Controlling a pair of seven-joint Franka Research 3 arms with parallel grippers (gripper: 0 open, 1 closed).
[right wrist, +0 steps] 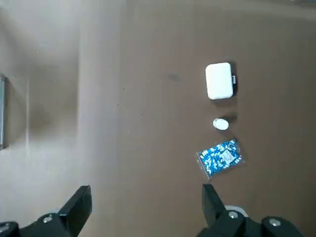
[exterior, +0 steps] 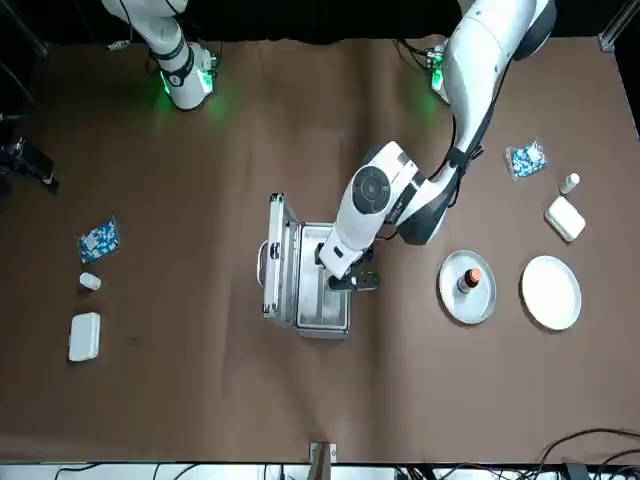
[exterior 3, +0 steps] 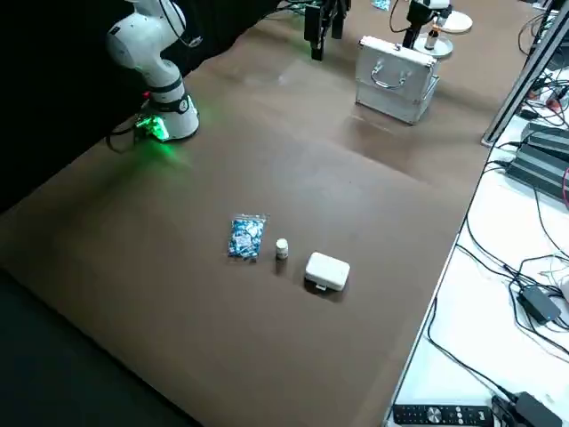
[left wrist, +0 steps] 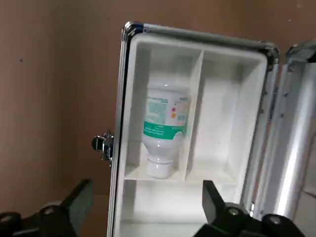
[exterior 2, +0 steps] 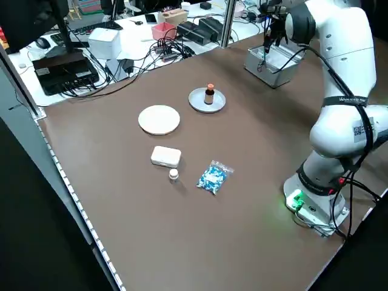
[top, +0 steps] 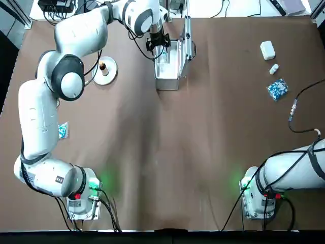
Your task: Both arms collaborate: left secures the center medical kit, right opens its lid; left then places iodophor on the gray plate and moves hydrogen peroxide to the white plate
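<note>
While left tool gapes, hydrogen peroxide beneath

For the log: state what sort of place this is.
Most likely a robotics lab bench: two white arms bolted to a brown table, a side desk heaped with cables and electronics, and a staged medical kit with plates.

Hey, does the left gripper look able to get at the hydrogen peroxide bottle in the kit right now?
Probably yes. The left gripper hovers open right over the medical kit, whose lid stands up out of the way. The hydrogen peroxide lies alone in its compartment, nothing covering it, though the divider walls sit close alongside.
</note>
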